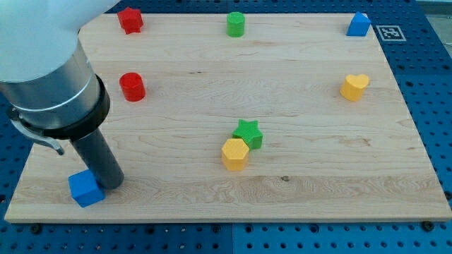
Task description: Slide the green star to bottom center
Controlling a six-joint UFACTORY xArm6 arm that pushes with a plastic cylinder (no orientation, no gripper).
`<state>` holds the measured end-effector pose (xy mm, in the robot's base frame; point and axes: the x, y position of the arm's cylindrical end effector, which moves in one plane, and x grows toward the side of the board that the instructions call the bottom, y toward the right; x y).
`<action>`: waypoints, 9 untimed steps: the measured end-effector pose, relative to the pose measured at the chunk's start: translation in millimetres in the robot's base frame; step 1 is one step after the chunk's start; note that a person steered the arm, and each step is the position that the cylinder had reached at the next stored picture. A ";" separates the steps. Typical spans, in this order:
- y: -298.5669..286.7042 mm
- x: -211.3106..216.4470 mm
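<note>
The green star (248, 132) lies a little right of the board's middle, toward the view's bottom. A yellow hexagon block (234, 154) touches it on its lower left. My tip (111, 183) is at the view's bottom left, far left of the star. It stands right beside a blue cube (85, 188), on the cube's right side.
A red cylinder (132, 87) sits at the left, a red star-like block (130, 19) at the top left, a green cylinder (236, 23) at top centre, a blue block (359, 25) at the top right, and a yellow heart (354, 86) at the right. The wooden board (318, 183) ends near the view's bottom.
</note>
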<state>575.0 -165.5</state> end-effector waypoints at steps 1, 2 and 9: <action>22.6 -27.5; 91.1 -55.0; 220.3 -80.4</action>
<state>494.6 54.7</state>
